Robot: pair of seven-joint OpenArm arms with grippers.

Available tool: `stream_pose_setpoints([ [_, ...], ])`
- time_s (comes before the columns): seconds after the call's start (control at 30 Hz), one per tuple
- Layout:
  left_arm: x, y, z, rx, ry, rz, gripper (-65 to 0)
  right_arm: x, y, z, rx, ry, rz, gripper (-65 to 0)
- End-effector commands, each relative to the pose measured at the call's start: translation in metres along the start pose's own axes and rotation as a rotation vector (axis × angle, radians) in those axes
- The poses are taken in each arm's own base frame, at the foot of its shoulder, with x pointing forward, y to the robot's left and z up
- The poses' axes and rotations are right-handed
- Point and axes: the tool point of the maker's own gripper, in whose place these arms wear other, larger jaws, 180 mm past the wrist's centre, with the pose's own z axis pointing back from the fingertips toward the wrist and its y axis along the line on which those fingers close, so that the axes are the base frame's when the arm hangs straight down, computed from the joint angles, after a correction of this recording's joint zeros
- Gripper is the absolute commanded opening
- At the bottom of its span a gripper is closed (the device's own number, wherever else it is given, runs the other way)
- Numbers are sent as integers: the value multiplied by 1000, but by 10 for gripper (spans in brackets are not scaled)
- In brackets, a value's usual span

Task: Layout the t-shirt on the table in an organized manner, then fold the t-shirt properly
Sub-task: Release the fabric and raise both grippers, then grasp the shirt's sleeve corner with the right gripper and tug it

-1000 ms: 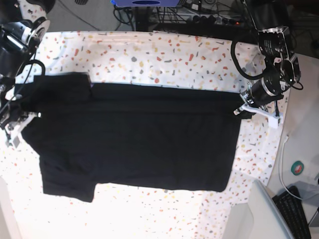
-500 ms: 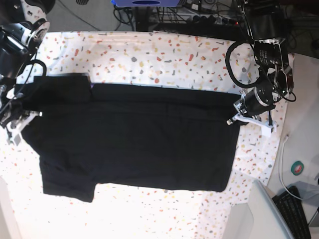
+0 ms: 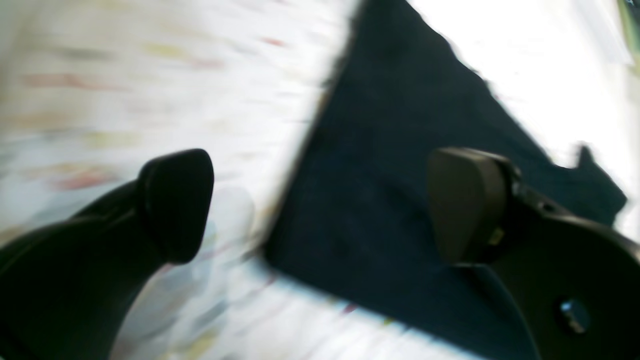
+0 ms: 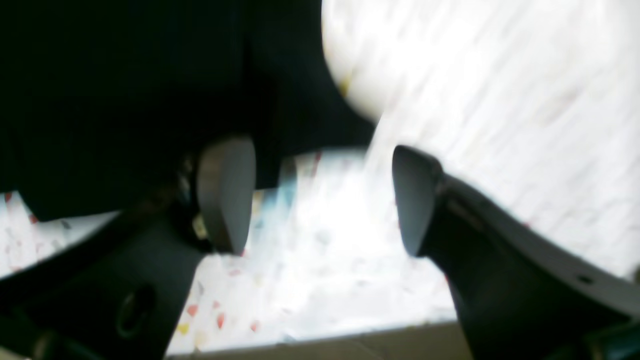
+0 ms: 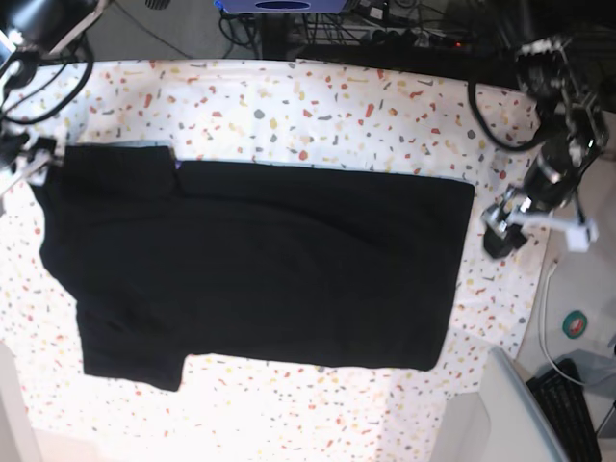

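Speckled table [image 5: 318, 106]: t-shirt [image 5: 260, 274] flat, long axis left-right. Left gripper [image 5: 502, 231] just off its hem end, right gripper [image 5: 29, 159] at the sleeve end. Both stand apart, empty.

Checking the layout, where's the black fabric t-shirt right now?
In the base view, the black fabric t-shirt lies flat mid-table on the speckled white tablecloth, between both open grippers.

You're looking at a tabletop [image 5: 318, 106] covered in white cloth flecked with red, orange, yellow and grey. The black t-shirt [image 5: 260, 269] lies flat on it, spread wide across the middle, with one short sleeve at the lower left and a folded part at the upper left. Speckled cloth shows on every side of it.
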Motion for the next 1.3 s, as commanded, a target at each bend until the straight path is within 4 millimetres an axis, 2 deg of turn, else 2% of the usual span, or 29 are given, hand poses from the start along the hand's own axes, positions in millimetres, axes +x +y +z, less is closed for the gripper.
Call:
stream_pose_setpoints([
  [0.0,3,-2,9,-32,-13,-43,0,12,-2,-2,6,-55,-10,-254],
  [0.07,-8,12,25,-34,3,-91,-10,-3,5,-18,48,-34,-46,-255],
  [0.1,-16,22,31,-26,20,-99,-54,-9,7,-24,62,-24,-60,-255],
  [0.17,-29,45,44,3,49,-105,-191,-20,12,-35,90,0,-86,-258],
  [0.23,-34,63,57,37,56,-100,-339,-23,16,-42,109,-3,-105,-258],
  [0.33,-42,83,67,83,71,-75,-543,-28,22,-50,133,1,-125,-258],
  [0.4,-45,86,67,88,79,-68,-650,-28,26,-54,146,8,-136,-260],
  [0.5,-50,86,68,87,93,-70,-650,-26,27,-57,152,2,-142,-266],
  [0.53,-51,85,68,86,95,-72,-650,-27,28,-56,152,7,-142,-294],
  [0.73,-51,87,68,90,94,-68,-650,-31,24,-49,137,2,-116,-650],
  [1.0,-51,85,67,84,95,-70,-650,-25,15,-32,94,42,-66,-650],
  [1.13,-51,85,67,85,96,-70,-650,-23,16,-32,92,58,-64,-650],
  [1.27,-52,86,68,90,101,-75,-650,-25,16,-32,92,70,-64,-416],
])
